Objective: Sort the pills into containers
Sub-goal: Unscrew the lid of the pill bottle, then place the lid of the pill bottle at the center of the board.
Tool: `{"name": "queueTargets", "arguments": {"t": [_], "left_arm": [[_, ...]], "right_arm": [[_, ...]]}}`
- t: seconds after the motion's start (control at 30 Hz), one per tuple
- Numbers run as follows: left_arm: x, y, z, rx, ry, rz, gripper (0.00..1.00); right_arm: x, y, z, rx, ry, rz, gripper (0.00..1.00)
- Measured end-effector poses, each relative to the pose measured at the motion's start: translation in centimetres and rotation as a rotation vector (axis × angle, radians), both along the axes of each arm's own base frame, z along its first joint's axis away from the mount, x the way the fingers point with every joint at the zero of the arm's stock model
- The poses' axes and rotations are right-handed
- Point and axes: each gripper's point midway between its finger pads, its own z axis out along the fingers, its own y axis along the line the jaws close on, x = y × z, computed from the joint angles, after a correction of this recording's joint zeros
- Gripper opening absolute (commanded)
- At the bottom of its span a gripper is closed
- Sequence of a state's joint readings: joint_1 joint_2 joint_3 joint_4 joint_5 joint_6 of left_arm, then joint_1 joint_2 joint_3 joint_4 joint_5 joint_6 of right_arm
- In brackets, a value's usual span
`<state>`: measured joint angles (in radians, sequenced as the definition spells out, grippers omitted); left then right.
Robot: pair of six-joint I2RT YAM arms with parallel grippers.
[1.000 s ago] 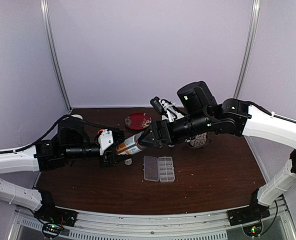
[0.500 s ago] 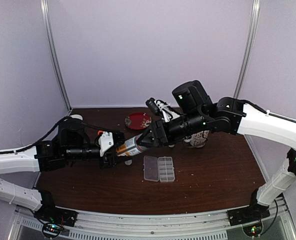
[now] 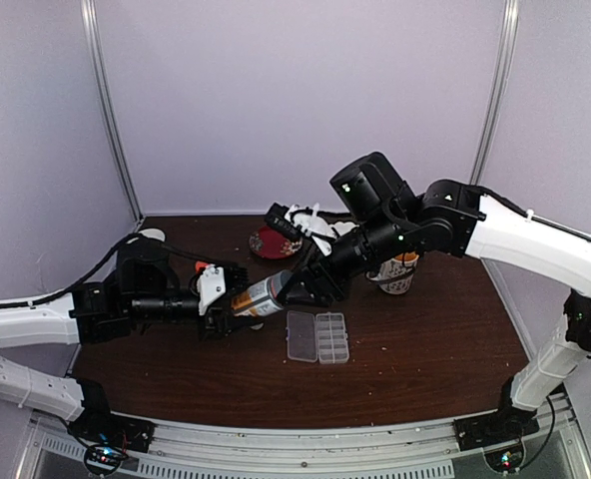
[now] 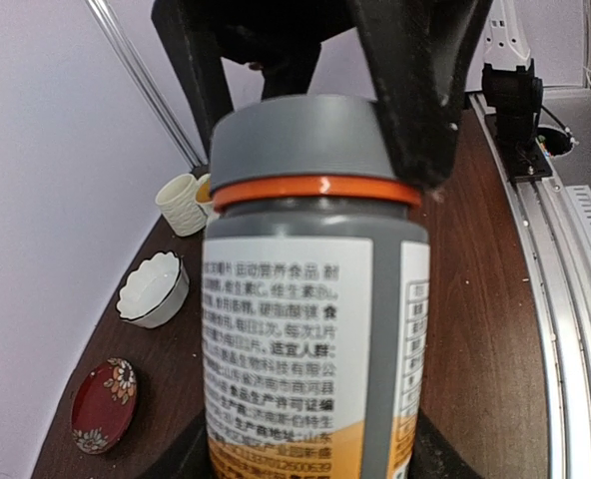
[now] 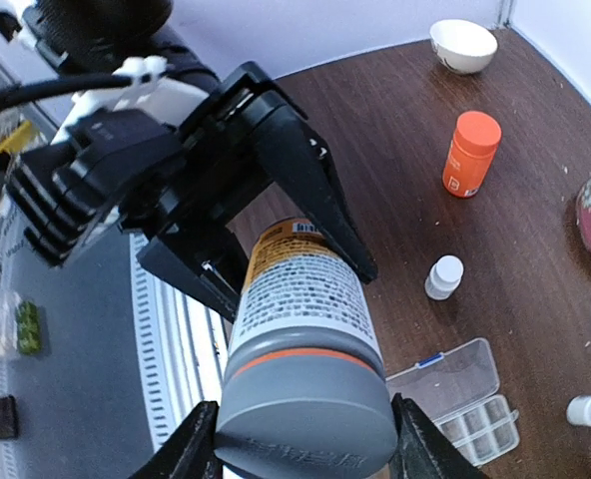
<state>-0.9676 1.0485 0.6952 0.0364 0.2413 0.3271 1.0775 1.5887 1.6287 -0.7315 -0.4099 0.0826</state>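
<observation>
No pills can be seen in any view. The cells of the clear pill box point(image 3: 317, 336), which lies with its lid folded open on the worktop point(image 3: 425, 369) just below the centre of the top view, look empty as far as one can tell. So the sorting seems not yet begun.

The step in hand appears to be opening a bottle point(image 3: 259, 295), held in the air just up and left of the box. The left gripper point(image 3: 226, 299) has its fingers clamped on the bottle's body. The right gripper point(image 5: 305, 439) has its fingers pressed on both sides of the grey cap point(image 5: 305, 409), which is still on. Left to do: remove the cap, bring out pills, distribute them over the cells.

The bottle's label carries dense Chinese print. In the left wrist view the bold words 适宜人群 can be read, but no brand name. An orange bottle point(image 5: 470, 152), at the upper right of the right wrist view, has a label too small to read.
</observation>
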Motion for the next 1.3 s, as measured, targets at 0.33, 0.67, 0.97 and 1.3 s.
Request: {"name": "queueTargets", "arguments": {"t": [0.33, 0.67, 0.97, 1.3], "left_arm": [[-1.1, 0.1, 0.2, -0.061, 0.056, -0.023, 0.0], [0.7, 1.3, -1.4, -0.056, 0.146, 0.131, 0.0], [1.1, 1.4, -3.0, -0.011, 0.175, 0.162, 0.0], [1.3, 1.7, -2.7, -0.001, 0.146, 0.175, 0.0]], "right_arm": [[-1.1, -0.2, 0.9, 0.005, -0.542, 0.411, 0.11], [0.7, -4.1, 2.1, 0.076, -0.582, 0.245, 0.06], [5.6, -11.4, -6.7, -0.163, -0.231, -0.294, 0.03], [5.2, -20.9, -18.8, -0.435, 0.124, -0.646, 0.13]]}}
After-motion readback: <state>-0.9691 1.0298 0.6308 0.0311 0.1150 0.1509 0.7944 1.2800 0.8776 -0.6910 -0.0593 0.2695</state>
